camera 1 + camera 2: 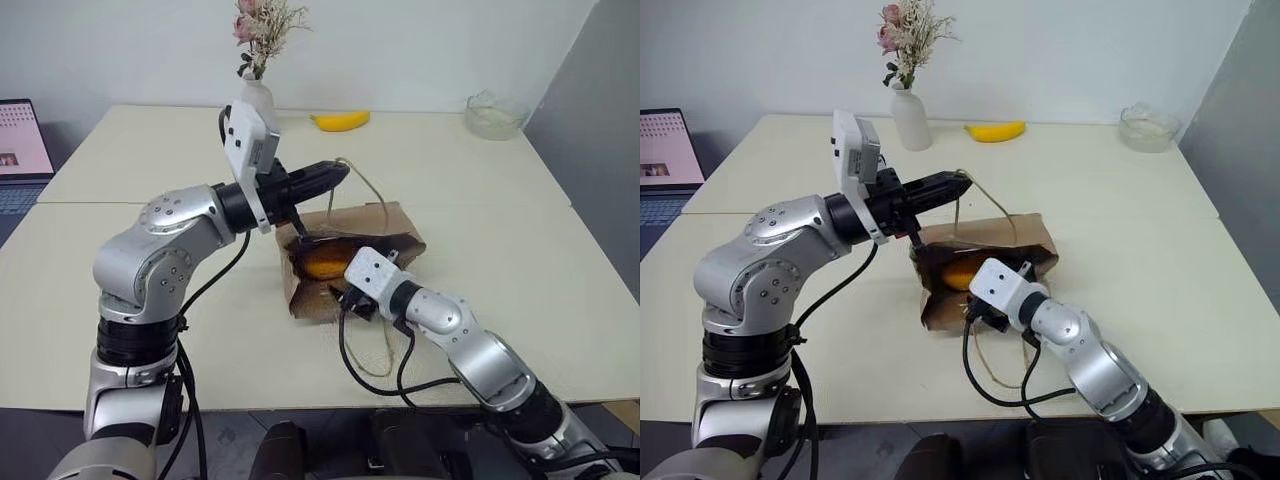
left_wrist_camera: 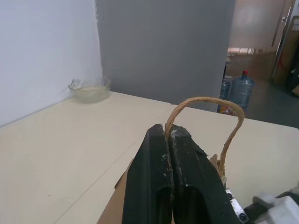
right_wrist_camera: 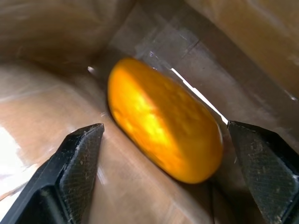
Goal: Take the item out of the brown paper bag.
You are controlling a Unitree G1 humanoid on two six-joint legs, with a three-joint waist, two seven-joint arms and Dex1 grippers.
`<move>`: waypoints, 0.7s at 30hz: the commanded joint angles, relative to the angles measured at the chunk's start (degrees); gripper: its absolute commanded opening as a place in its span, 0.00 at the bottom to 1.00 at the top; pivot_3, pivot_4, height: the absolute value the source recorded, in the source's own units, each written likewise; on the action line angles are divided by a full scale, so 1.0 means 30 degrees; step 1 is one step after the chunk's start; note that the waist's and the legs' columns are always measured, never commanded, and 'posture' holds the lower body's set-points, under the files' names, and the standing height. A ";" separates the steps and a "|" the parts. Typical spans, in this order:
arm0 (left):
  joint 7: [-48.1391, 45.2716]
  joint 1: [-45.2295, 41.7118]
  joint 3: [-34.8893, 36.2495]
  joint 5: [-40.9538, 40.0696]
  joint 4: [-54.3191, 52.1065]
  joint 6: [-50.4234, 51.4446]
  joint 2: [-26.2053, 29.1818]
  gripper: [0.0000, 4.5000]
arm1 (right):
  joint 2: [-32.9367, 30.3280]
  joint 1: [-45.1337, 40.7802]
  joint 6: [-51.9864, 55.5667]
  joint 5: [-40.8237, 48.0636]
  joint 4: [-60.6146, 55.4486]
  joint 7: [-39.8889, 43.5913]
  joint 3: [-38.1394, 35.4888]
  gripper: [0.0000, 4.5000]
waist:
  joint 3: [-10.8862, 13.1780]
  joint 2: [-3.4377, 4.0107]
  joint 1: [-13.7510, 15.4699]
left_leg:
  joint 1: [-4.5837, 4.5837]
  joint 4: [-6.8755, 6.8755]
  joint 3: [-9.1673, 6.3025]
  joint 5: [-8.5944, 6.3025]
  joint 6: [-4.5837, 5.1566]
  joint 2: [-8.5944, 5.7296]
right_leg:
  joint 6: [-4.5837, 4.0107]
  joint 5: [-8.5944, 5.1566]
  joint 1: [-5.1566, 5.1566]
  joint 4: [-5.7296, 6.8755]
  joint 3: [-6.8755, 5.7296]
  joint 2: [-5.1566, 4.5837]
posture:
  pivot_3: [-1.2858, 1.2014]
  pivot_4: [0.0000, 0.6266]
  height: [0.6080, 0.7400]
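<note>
The brown paper bag (image 1: 372, 220) lies on its side in the middle of the table, its mouth facing me. My left gripper (image 2: 168, 131) is shut on one tan cord handle (image 2: 219, 105) and holds it up above the bag, lifting the mouth open. Inside lies the item (image 3: 163, 119), a rounded orange-yellow lump, also seen through the mouth (image 1: 325, 266). My right gripper (image 3: 164, 128) is open at the bag's mouth, one finger on each side of the item and apart from it.
A yellow banana (image 1: 340, 121), a white vase with dried flowers (image 1: 258, 100) and a glass bowl (image 1: 495, 113) stand along the table's far edge. A laptop (image 1: 20, 150) sits at the far left. The bag's other cord handle (image 1: 375, 350) lies loose near the front edge.
</note>
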 commanded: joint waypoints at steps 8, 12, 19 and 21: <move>-0.0329 0.0052 0.0119 -0.0392 -0.0835 -0.0218 0.0034 0.00 | -0.0501 -0.2861 -0.0914 -0.2208 0.2089 0.1689 0.1570 0.99 | 0.0001 0.0002 -0.0009 | -0.0001 0.0001 -0.0001 -0.0001 0.0002 -0.0009 | -0.0001 0.0000 0.0000 -0.0004 -0.0003 0.0000 | 0.52 0.24 1.00; -0.0375 0.0007 0.0079 -0.0303 -0.0762 -0.0296 -0.0016 0.00 | -0.0911 -0.4028 -0.1649 -0.3232 0.3552 0.2854 0.2460 0.99 | 0.0002 0.0003 -0.0010 | -0.0002 -0.0004 -0.0001 -0.0001 0.0002 -0.0005 | -0.0002 0.0000 -0.0003 -0.0006 -0.0002 0.0002 | 0.52 0.24 1.00; -0.0401 0.0059 -0.0025 -0.0146 -0.0774 -0.0477 -0.0034 0.00 | -0.0226 -0.5475 -0.2477 -0.4670 0.6450 0.3732 0.3104 0.99 | 0.0002 0.0003 -0.0010 | -0.0003 -0.0005 0.0000 -0.0001 0.0002 -0.0003 | -0.0002 0.0000 -0.0004 -0.0005 -0.0001 0.0002 | 0.52 0.24 1.00; -0.0377 0.0112 -0.0044 -0.0099 -0.0813 -0.0514 -0.0021 0.00 | 0.0070 -0.5495 -0.2582 -0.4714 0.6798 0.3862 0.2872 0.91 | 0.0002 0.0003 -0.0011 | -0.0003 -0.0004 -0.0001 -0.0001 0.0002 -0.0003 | -0.0003 0.0001 -0.0004 -0.0004 -0.0001 0.0001 | 0.52 0.24 1.00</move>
